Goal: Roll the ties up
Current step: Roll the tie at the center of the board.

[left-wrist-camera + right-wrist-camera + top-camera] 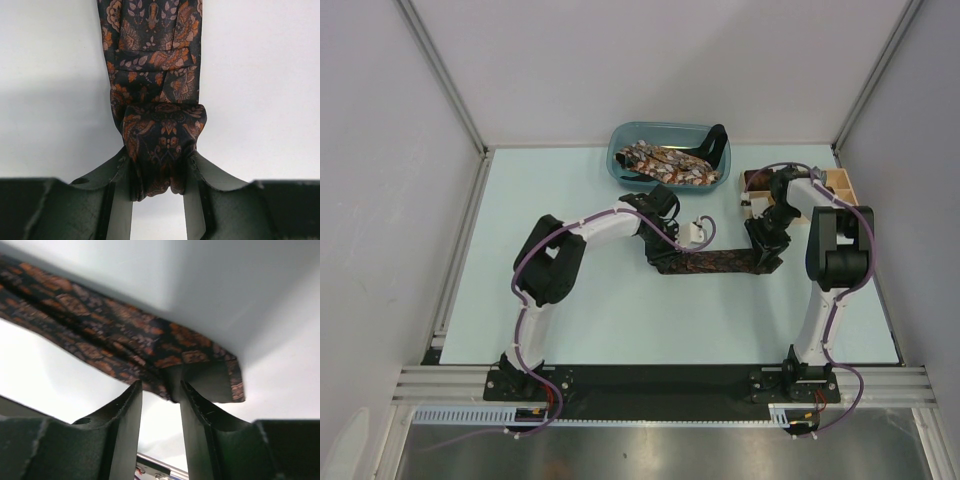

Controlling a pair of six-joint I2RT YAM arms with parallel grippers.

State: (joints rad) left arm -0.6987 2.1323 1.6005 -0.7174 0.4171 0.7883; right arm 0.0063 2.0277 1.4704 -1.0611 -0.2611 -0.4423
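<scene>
Tabletop: pale, walled on three sides.

Left arm and right arm: both reach in toward the middle.

Blue tub: at the far edge, centre, holding a loose heap of ties (patterned and tangled; they cannot be counted from above).

Wooden tray: has compartments and stands at the far right, partly hidden by the right arm.

Dark brown tie: orange paisley print. It lies on the tabletop, stretched in a line between the two pincers, on the near side of the tub.

Left pincer: clenched on the tie's left end, which is folded over into a small thick bundle between the fingers. The rest of the fabric runs straight away from it.

Right pincer: fingers a little apart at the tie's other end, with the fabric's edge dipping into the gap. They do not pinch it.
</scene>
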